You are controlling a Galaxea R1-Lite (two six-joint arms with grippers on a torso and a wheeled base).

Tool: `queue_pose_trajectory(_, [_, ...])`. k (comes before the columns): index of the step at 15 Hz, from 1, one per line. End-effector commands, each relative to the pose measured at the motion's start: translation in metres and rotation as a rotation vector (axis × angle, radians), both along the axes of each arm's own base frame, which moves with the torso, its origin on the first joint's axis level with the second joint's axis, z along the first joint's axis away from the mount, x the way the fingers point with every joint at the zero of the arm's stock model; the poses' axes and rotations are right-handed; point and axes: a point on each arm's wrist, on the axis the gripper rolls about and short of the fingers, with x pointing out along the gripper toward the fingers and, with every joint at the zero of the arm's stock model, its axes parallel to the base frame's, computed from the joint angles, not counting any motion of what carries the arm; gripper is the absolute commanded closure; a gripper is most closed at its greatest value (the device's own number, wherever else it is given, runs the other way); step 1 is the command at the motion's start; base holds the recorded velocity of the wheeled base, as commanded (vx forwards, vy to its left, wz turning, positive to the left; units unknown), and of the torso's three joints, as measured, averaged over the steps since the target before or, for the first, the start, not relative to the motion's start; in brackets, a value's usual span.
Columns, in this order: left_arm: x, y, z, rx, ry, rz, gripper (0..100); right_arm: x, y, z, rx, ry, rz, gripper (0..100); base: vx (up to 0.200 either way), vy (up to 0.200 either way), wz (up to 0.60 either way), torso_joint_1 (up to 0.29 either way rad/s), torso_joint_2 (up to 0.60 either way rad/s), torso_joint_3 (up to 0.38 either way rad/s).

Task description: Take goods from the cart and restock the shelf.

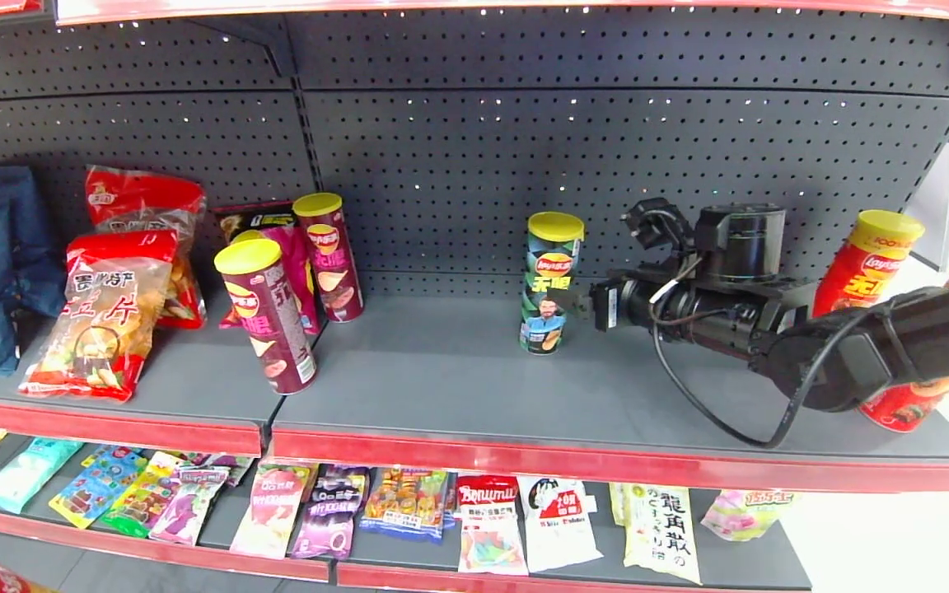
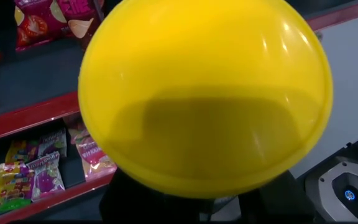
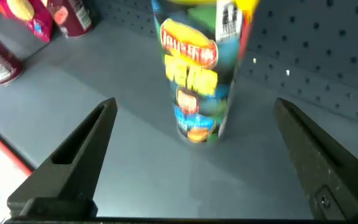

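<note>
The right gripper (image 3: 194, 104) is hovering low over the grey shelf (image 1: 441, 379), its jaws spread wide and gripping nothing. In line with the gap between them, touching neither, the chip can (image 1: 551, 284) is standing upright on the shelf. It is a green and blue tube wearing a yellow lid and a red and yellow logo. Behind it, the dark pegboard wall (image 1: 606, 148) is backing the shelf.
</note>
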Motion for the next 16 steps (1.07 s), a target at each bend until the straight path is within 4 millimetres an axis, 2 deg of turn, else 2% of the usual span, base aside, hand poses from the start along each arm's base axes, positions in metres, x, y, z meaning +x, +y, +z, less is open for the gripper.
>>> queue_pose_trajectory(1, [0.000,0.000,0.000,0.001,0.001,0.000,100,0.010,0.007,-0.004,0.000,-0.003,0.001,0,0.000,0.000,0.00,0.000,0.00,0.000])
queue_pose_trajectory(9, [0.000,0.000,0.000,0.004,-0.002,0.004,100,0.036,0.017,-0.009,0.003,-0.034,-0.041,0,0.000,0.000,0.00,0.000,0.00,0.000])
queue_pose_trajectory(16, [0.000,0.000,0.000,0.004,-0.004,0.004,100,0.045,0.020,-0.015,-0.002,-0.034,-0.085,0,0.000,0.000,0.00,0.000,0.00,0.000])
